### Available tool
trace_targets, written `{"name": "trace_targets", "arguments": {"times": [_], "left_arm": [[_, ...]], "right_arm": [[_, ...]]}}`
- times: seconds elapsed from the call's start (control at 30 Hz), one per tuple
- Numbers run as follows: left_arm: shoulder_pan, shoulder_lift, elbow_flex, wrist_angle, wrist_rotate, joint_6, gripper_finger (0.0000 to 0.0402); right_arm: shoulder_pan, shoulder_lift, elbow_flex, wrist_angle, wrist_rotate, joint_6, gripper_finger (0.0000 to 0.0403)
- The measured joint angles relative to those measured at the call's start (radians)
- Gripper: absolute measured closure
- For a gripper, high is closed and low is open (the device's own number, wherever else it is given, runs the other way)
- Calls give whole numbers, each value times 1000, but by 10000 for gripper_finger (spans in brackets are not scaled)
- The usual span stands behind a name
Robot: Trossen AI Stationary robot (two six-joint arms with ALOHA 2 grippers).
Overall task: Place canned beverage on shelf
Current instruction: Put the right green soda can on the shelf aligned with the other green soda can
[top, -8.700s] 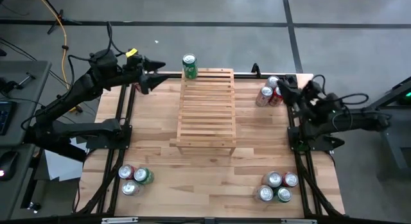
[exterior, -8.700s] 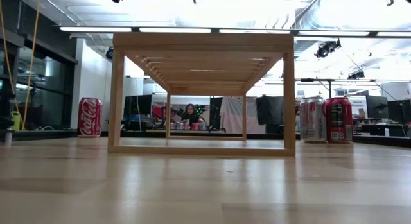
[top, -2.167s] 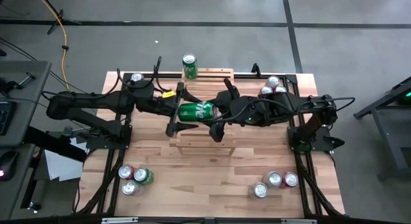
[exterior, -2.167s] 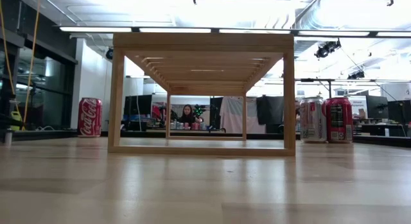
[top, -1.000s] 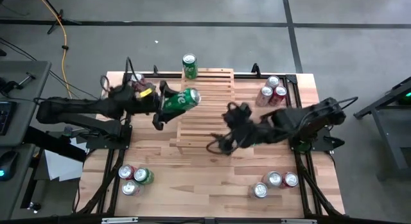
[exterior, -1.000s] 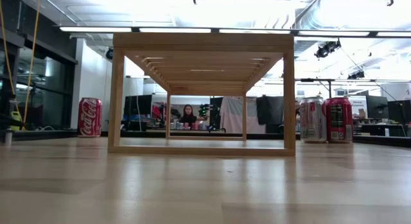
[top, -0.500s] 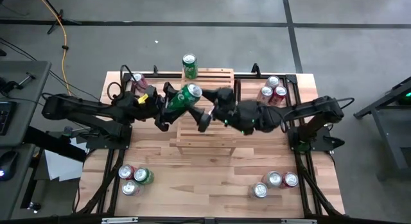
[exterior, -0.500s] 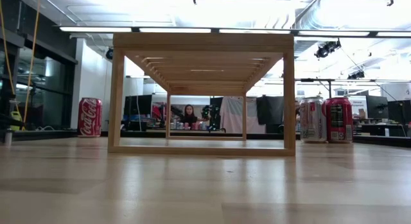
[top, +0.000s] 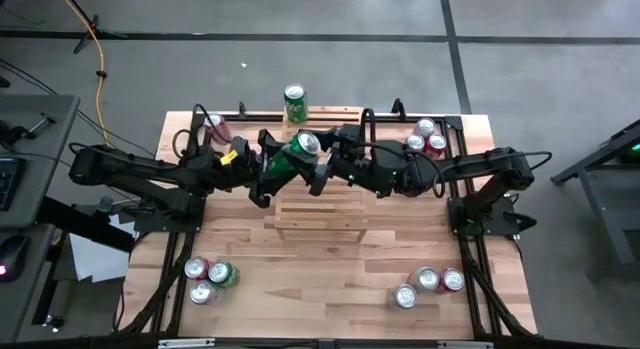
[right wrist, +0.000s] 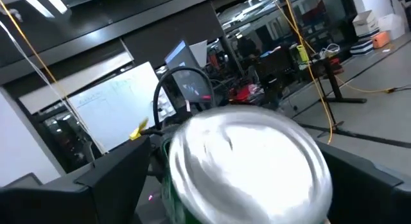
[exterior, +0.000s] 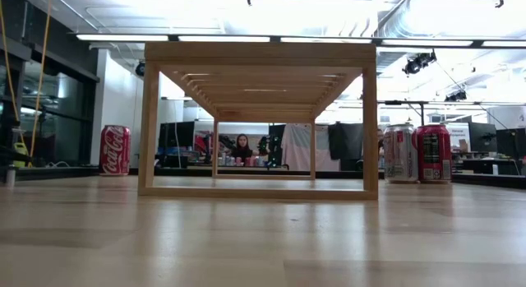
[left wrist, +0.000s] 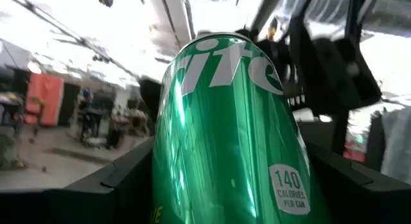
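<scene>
Green can (top: 297,154): held tilted above the upper part of the shelf (top: 322,194), centre of the high view, silver top toward the right. Left wrist view fills with its green side (left wrist: 225,134); right wrist view faces its silver end (right wrist: 247,163).

Left gripper (top: 275,164): clamped on the green can's body, reaching in from the left of the frame.

Right gripper (top: 322,169): just beside the can's top end, reaching in from the right; its fingers flank the can's end in its wrist view, but whether they press on it cannot be told.

Shelf: slatted wooden rack at table centre; seen level in the low view (exterior: 259,53), with nothing of the arms showing there.

Second green can (top: 295,102): upright at the shelf's upper end.

Other cans: red can (exterior: 114,150) at left of the low view; clusters at upper right (top: 423,139), lower left (top: 210,279) and lower right (top: 425,286) of the table (top: 400,239).

Step in hand, judged: handing the can over from the left gripper to the right. Next move calls for closing the right gripper on the can's top end, then releasing the left.
</scene>
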Motion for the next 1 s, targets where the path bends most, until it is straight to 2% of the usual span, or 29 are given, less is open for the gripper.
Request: {"name": "trace_targets", "arguments": {"times": [0.3, 0.47, 0.5, 0.57, 0.7, 0.77, 0.87, 1.0], "left_arm": [[18, -2, 0, 19, -23, 26, 115], [34, -7, 1, -5, 11, 26, 115], [40, -17, 2, -30, 31, 36, 113], [55, -46, 5, -128, 67, 68, 84], [90, -156, 2, -377, 26, 79, 18], [108, -205, 3, -489, 10, 91, 17], [139, -269, 0, -602, -31, 93, 26], [193, -326, 2, -584, -79, 94, 29]], "right_arm": [[-32, 0, 0, -4, -15, 16, 107], [-32, -11, 3, -28, -9, -9, 108], [-31, -17, 8, -57, -14, -18, 108], [-31, -39, 11, -147, -34, -32, 108], [-38, -135, 12, -367, 44, -57, 108], [-40, -188, 22, -479, 122, -42, 108], [-60, -225, 8, -712, 164, -9, 108], [-144, -255, -88, -819, 56, 5, 108]]}}
